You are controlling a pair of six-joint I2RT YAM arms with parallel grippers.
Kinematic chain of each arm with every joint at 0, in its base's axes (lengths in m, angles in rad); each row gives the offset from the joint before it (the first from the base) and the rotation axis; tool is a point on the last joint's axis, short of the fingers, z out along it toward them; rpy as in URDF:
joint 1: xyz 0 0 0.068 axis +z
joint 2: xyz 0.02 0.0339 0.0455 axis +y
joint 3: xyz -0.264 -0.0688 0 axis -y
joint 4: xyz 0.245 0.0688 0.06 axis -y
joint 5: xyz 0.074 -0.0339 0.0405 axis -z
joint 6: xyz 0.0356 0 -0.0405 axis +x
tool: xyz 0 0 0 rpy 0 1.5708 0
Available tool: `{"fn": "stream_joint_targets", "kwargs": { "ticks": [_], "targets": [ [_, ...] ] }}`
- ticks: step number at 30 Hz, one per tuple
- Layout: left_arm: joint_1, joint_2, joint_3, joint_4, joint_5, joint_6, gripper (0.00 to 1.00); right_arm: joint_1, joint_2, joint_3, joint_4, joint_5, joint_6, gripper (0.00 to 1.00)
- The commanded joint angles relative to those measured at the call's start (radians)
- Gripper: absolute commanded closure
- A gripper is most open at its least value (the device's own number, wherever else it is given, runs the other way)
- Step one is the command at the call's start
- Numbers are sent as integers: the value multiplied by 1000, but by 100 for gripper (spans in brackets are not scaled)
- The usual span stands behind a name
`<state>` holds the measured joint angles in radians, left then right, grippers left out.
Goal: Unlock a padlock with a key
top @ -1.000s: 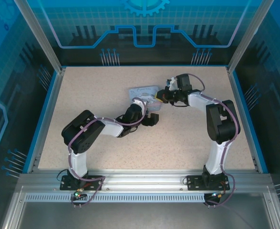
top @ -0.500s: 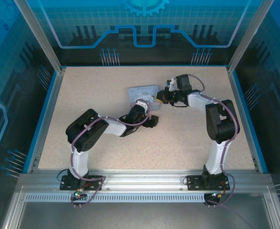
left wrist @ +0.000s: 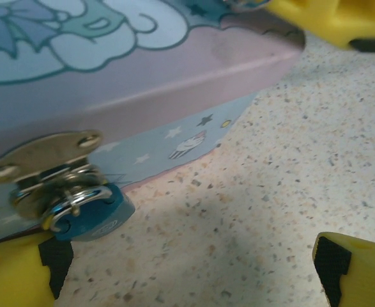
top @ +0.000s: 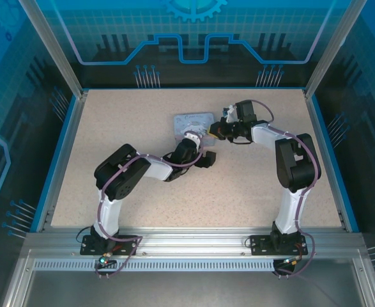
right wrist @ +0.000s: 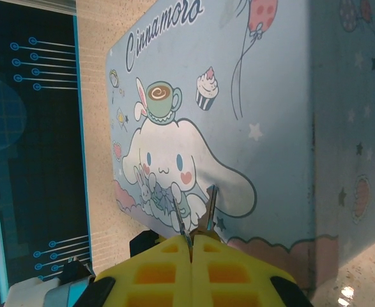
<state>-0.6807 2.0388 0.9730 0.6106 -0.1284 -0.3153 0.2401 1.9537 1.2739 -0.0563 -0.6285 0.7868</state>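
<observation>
Left gripper [left wrist: 187, 272] is advanced toward tin [left wrist: 174, 70] | jaws wide, empty | rounded blue metal padlock [left wrist: 94, 216] beside one finger | right gripper [right wrist: 191, 242] is clamped on thin key [right wrist: 210, 208]

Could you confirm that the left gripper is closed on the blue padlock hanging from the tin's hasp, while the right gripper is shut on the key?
Not quite: the left gripper is wide open, not closed on the padlock, as the left wrist view shows. The padlock does hang from the hasp of the tin, and the right gripper is shut on the key.
</observation>
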Motion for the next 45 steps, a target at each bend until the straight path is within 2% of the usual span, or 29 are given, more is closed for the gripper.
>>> {"fn": "stream_joint_targets", "kwargs": {
  "ticks": [1, 5, 10, 28, 35, 45],
  "targets": [
    [9, 18, 17, 85, 103, -53, 1, -3, 20, 8, -36, 0, -26, 100],
    [31, 17, -13, 176, 145, -129, 1, -4, 24, 13, -40, 0, -29, 100],
    [43, 17, -25, 201, 146, -167, 1, -2, 27, 15, -45, 0, -34, 100],
    [50, 70, 30, 141, 138, -193, 1, 5, 40, 15, -43, -1, -35, 100],
    [50, 86, 2, 293, 137, -267, 9, 8, 44, 12, -39, -1, -34, 100],
    [51, 91, -33, 405, 105, -357, 8, 9, 48, 16, -42, -2, -35, 100]
  ]
}}
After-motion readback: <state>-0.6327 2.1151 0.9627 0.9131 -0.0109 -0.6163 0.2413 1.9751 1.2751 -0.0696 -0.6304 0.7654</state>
